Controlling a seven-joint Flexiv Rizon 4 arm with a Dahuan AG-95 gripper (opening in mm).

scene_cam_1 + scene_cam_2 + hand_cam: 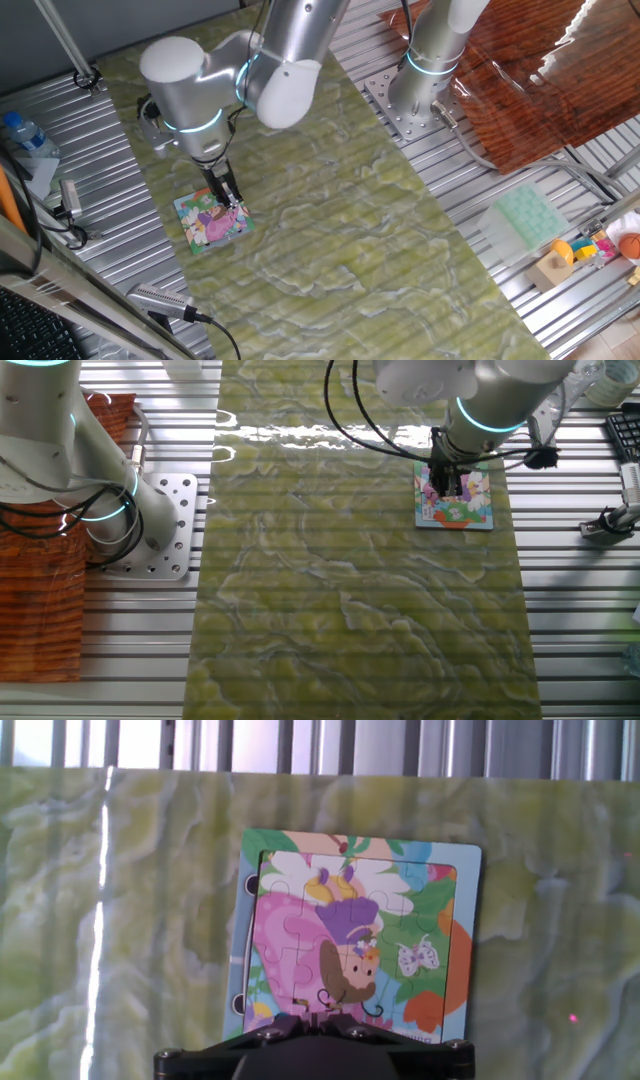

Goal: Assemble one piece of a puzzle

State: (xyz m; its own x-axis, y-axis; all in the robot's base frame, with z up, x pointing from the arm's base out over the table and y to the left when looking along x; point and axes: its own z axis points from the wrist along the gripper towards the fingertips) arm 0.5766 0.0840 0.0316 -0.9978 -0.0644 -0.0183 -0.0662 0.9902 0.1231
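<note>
Fingers (233, 204) low over the puzzle (212, 220), at its near edge in the hand view; closed, not parted. Piece not visible, possibly hidden beneath or already seated. Likely placement step; next: press flush, lift straight off worktop (400, 260).

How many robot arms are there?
1. One arm reaches over the puzzle on the green mat, its pincer down at the board. The same arm stands on a metal base plate beside the mat. More could be out of view.
</note>
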